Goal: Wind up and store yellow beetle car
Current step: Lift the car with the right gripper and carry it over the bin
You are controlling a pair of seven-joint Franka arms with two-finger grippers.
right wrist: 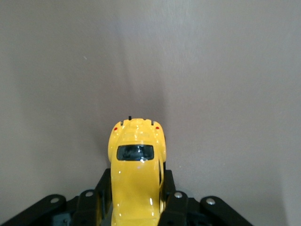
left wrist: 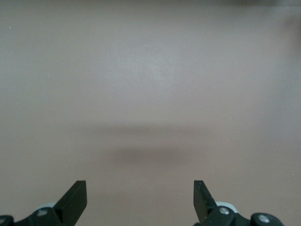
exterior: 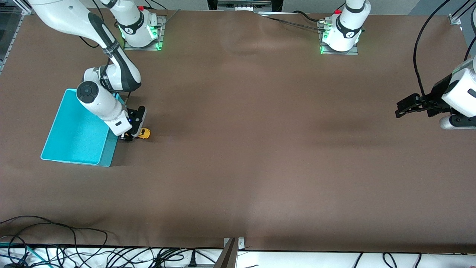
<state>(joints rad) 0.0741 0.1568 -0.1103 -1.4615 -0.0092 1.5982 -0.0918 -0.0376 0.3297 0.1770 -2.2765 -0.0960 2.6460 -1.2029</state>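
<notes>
The brown table [exterior: 260,156] carries a turquoise bin [exterior: 74,137] toward the right arm's end, and the front view shows the yellow beetle car [exterior: 144,133] on the tabletop just beside that bin. The right gripper [exterior: 130,136] is down at the car, and only the right wrist view shows its fingers [right wrist: 175,203] pinching the car's sides. The left gripper [exterior: 401,109] waits over bare table at the left arm's end, and its wrist view shows the fingers [left wrist: 75,200] spread wide with nothing between them.
</notes>
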